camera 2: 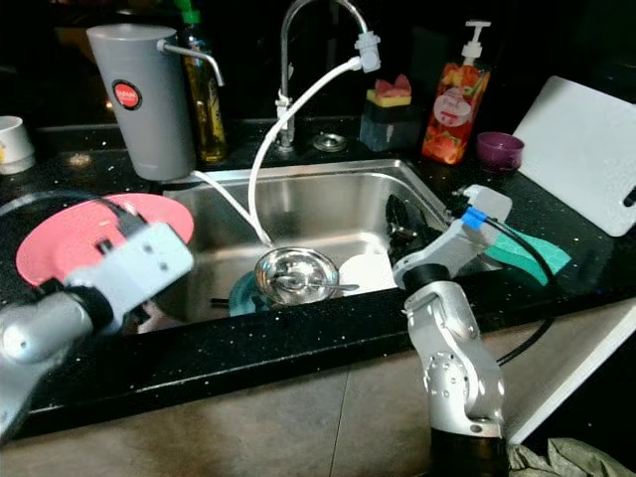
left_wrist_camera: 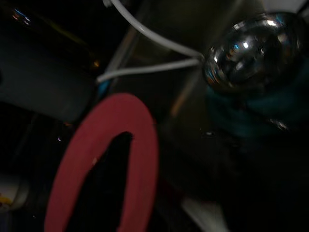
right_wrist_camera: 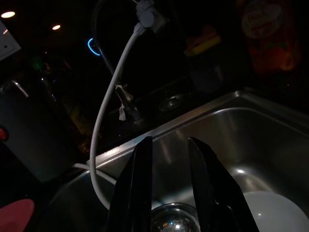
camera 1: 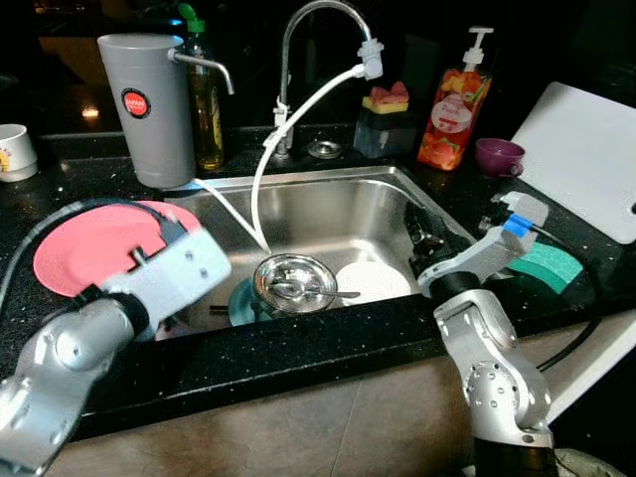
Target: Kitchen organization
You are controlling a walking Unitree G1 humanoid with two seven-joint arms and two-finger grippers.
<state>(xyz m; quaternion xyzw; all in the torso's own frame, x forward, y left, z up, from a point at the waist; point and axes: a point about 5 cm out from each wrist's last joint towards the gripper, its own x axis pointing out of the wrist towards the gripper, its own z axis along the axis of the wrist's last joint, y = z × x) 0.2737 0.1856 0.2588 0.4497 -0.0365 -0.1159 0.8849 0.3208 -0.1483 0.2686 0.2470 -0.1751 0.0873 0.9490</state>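
Observation:
A steel bowl (camera 1: 294, 281) with a spoon in it rests on a teal plate (camera 1: 238, 304) on the sink floor. A white plate (camera 1: 373, 281) lies right beside them. On the counter left of the sink (camera 1: 338, 199) lies a pink plate (camera 1: 89, 248). My left arm's wrist block (camera 1: 171, 270) hangs over the near edge of that plate; in the left wrist view a dark shape crosses the pink plate (left_wrist_camera: 140, 159). My right gripper (right_wrist_camera: 170, 142) is open and empty, held above the sink's right side (camera 1: 424, 237), pointing towards the back of the sink.
A faucet (camera 1: 298, 40) with a white hose (camera 1: 260, 169) curves into the sink. Behind stand a grey jug (camera 1: 149, 104), oil bottle (camera 1: 207, 104), sponge holder (camera 1: 386, 124), soap dispenser (camera 1: 457, 109), purple cup (camera 1: 497, 156). A white cutting board (camera 1: 586, 159) and teal cloth (camera 1: 545, 263) lie right.

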